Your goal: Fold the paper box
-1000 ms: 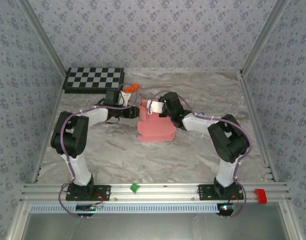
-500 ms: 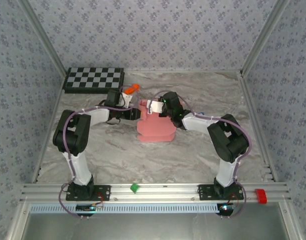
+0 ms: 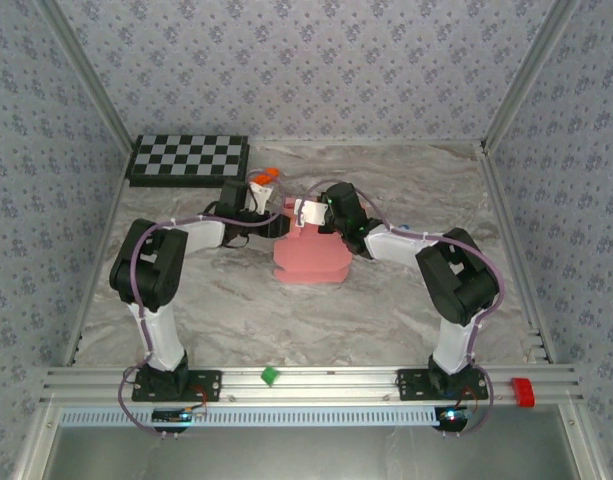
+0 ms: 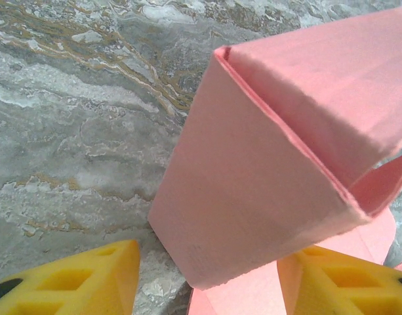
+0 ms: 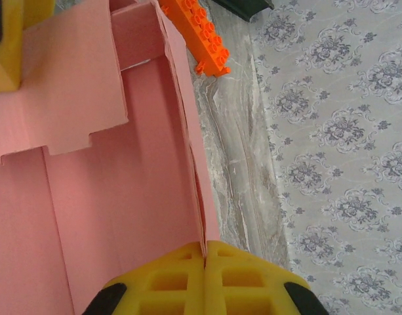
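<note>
Looking down from above, one pink paper box lies part-folded near the middle of the marbled bench. Two arms reach to its far end, the left arm and the right arm. One orange block sits just beyond the box, near a checkerboard, and one green block rests on the near rail.

The left wrist view adds detail: the left pincer stands half wide, with a raised, doubled flap between its two yellow fingers; the left one is clear of the card.

The right wrist view shows the right pincer squeezed narrow on the thin edge of an upright box wall.
</note>
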`<state>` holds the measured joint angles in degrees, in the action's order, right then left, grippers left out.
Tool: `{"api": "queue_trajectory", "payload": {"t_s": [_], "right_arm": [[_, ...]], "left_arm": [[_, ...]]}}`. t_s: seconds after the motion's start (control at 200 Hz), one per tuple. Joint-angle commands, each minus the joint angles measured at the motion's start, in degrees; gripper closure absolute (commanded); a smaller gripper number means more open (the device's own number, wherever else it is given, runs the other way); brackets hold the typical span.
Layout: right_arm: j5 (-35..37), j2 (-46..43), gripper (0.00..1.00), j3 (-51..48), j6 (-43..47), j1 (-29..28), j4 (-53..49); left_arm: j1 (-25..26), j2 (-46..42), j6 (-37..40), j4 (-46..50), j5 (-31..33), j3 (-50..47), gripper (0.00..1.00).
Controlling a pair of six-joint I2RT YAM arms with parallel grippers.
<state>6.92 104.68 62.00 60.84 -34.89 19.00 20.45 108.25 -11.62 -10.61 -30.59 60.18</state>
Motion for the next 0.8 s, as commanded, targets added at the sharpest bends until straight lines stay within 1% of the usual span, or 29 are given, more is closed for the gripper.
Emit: {"api": "queue_trajectory", "payload": {"t_s": [0.0,0.255,0.42,0.515,0.575,0.635,0.74,0.795], "right_arm": [[-0.6,1.0,1.00,1.2,-1.6,-0.3,-3.4],[-0.8,1.0,1.00,1.6,-2.3,-0.3,-4.8],[-1.2,1.0,1.00,1.7,-2.6,-0.3,-5.4],[-1.2,1.1,1.00,1.9,-2.7,-0.4,-5.7],[-1.3,1.2,1.00,1.9,-2.9,-0.4,-5.8],[-1.3,1.3,1.00,2.1,-2.9,-0.4,-6.0],[-1.3,1.3,1.00,2.2,-3.1,-0.4,-6.1],[-1.3,1.4,1.00,2.3,-3.2,-0.4,-6.2]], "left_arm": [[0.7,1.5,-1.9,-6.5,0.8,-0.7,0.43],[2.3,2.5,-3.0,-11.9,2.9,-2.1,0.44],[3.5,2.5,-2.9,-14.1,8.4,-3.2,0.47],[3.6,2.5,-3.4,-15.6,9.4,-3.7,0.48],[3.7,2.7,-3.8,-16.5,9.3,-4.0,0.50],[3.8,2.9,-4.0,-16.8,9.1,-3.9,0.54],[3.9,3.1,-4.5,-17.0,9.7,-3.7,0.55],[3.9,3.1,-4.6,-17.5,10.4,-4.0,0.59]]}}
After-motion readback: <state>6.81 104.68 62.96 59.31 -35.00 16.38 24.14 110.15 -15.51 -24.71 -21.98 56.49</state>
